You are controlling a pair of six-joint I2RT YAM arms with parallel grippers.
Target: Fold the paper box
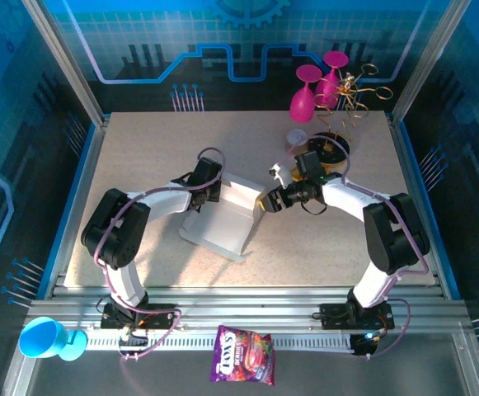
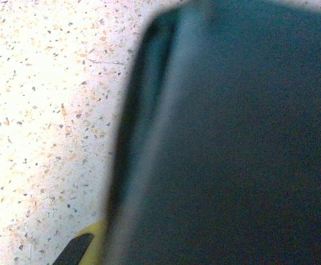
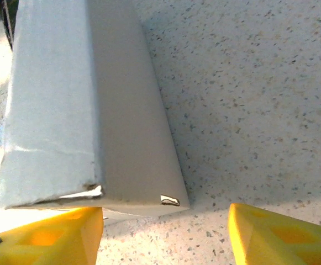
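The box (image 1: 223, 221) sits in the middle of the desk (image 1: 140, 157), partly folded, with a wall raised on its left and a flap up on its right. The left tool (image 1: 208, 188) is closed, pinching the top of the left wall. Its wrist view shows that panel dark and blurred against a yellow finger (image 2: 89, 245). The right tool (image 1: 270, 200) is open beside the right flap, with the box's corner near one finger and clear of the other.

White paper box (image 1: 223, 221); speckled beige table (image 1: 140, 148); right pincer fingers (image 3: 50, 240) yellow.
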